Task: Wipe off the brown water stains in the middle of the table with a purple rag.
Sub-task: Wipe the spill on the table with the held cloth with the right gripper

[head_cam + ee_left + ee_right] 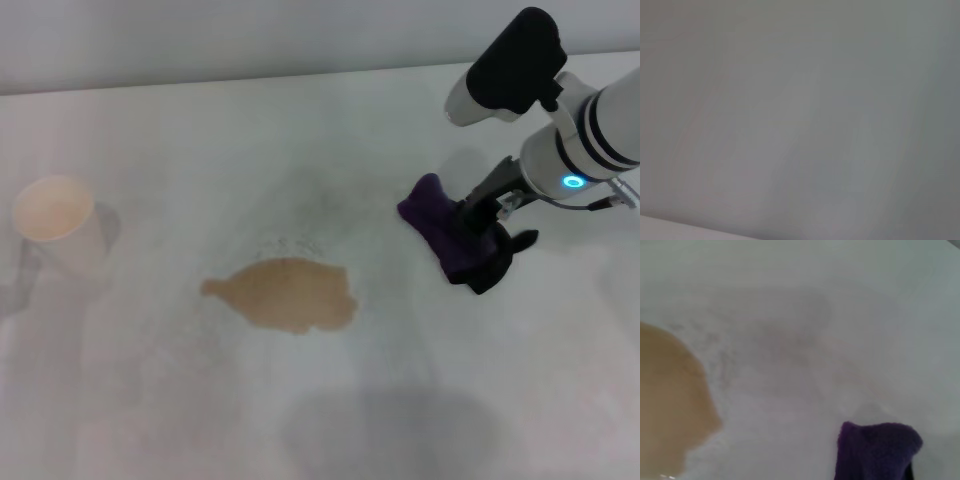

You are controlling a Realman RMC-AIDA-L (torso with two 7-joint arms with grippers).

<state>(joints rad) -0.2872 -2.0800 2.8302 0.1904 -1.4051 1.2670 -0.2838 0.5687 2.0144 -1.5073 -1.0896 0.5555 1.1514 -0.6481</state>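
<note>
A wide, smooth, off-white matte table (180, 400) fills the head view, its far edge meeting a pale wall at the top. Near the middle lies the flat tan-brown water stain (285, 294), an irregular oval blotch with a small pointed lobe reaching toward the robot's left; a few tiny droplets speckle the surface just beyond its far edge. To the right of the blotch, apart from it with bare tabletop between, sits the small soft dark purple rag (440, 228), a crumpled bundle resting on the table with a black portion at its near right end. The right gripper (480, 240), dark-fingered on a white arm with a black housing and a glowing blue ring, comes down from the upper right and sits directly on the rag's right part; its fingers appear closed on the cloth, though the bundle hides their tips. The right wrist view shows a corner of the purple rag (875, 450) close by, the stain's (670, 405) rounded edge well apart from it, and faint grey smudges on the surface between. Far on the left side stands a cream paper cup (55, 225), upright and open-mouthed, well away from stain and rag. The left wrist view shows only a blank pale surface, and the left gripper appears nowhere.
</note>
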